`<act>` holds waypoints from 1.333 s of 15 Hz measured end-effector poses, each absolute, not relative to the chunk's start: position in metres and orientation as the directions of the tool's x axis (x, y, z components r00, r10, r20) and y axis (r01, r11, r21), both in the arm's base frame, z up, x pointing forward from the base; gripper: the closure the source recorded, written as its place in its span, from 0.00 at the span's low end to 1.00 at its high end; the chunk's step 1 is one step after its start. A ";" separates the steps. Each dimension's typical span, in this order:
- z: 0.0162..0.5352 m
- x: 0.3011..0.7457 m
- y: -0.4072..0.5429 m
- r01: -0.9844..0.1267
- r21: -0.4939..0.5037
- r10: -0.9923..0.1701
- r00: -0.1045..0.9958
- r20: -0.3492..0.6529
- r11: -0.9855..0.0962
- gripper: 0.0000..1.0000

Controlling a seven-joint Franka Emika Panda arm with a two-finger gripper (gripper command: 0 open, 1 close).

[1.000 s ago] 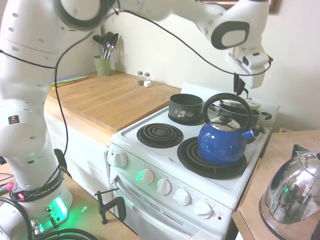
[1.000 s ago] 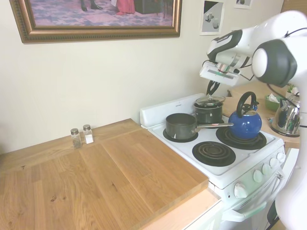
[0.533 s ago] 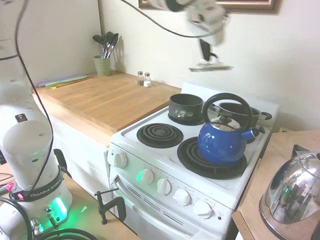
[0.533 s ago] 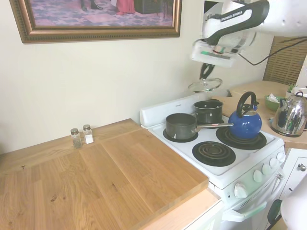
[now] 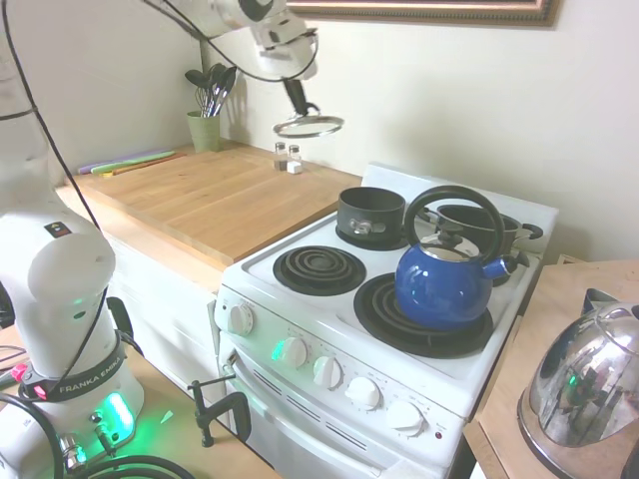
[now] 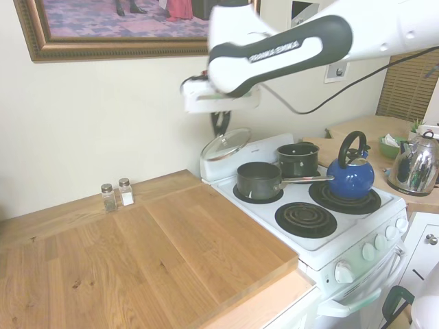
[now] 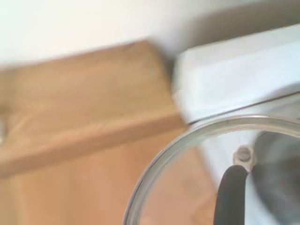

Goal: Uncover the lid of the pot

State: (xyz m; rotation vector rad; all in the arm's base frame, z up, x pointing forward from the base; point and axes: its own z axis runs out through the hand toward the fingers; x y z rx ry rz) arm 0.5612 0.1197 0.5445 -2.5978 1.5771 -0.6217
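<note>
The clear glass lid [image 5: 309, 126] with its metal rim hangs in the air, tilted, over the seam between the stove and the wooden counter. My gripper [image 5: 304, 110] is shut on the lid's centre knob from above. The second exterior view shows the lid [image 6: 226, 144] beneath the gripper [image 6: 221, 129], left of the stove's back panel. The pot [image 5: 481, 226] stands uncovered on the back burner, partly behind the blue kettle; it also shows as the pot [image 6: 298, 158]. In the wrist view the lid's rim [image 7: 187, 140] is fairly sharp.
A smaller dark pot [image 5: 370, 213] with a long handle sits on the other back burner. A blue kettle [image 5: 444, 274] is on a front burner. Two shakers [image 5: 288, 157] and a utensil cup [image 5: 205, 128] stand on the wooden counter [image 5: 215, 195]. A shiny kettle [image 5: 589, 384] is beside the stove.
The lid was lifted off the pot and carried high across the stove to above the counter's edge. The pot now stands open.
</note>
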 end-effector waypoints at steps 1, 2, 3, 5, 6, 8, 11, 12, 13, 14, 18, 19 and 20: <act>0.531 0.569 0.142 -0.839 -0.218 -0.850 0.422 0.316 -0.498 1.00; 0.517 0.576 0.160 -0.838 -0.199 -0.843 0.435 0.317 -0.508 1.00; 0.504 0.582 0.174 -0.837 -0.181 -0.837 0.449 0.313 -0.517 1.00; 0.476 0.589 0.193 -0.832 -0.143 -0.825 0.481 0.298 -0.536 1.00; 0.461 0.591 0.196 -0.833 -0.121 -0.821 0.490 0.294 -0.540 1.00; 0.431 0.598 0.196 -0.839 -0.082 -0.820 0.498 0.282 -0.538 1.00; 0.395 0.607 0.192 -0.843 -0.052 -0.821 0.506 0.266 -0.536 1.00; 0.386 0.609 0.193 -0.842 -0.047 -0.820 0.509 0.262 -0.537 1.00; 0.379 0.609 0.193 -0.841 -0.042 -0.820 0.512 0.257 -0.539 1.00; 0.377 0.609 0.193 -0.839 -0.045 -0.818 0.514 0.257 -0.542 1.00; 0.378 0.609 0.191 -0.833 -0.049 -0.816 0.527 0.236 -0.552 0.00; 0.378 0.608 0.190 -0.831 -0.049 -0.816 0.531 0.229 -0.554 0.00; 0.379 0.608 0.189 -0.828 -0.048 -0.815 0.536 0.222 -0.558 0.00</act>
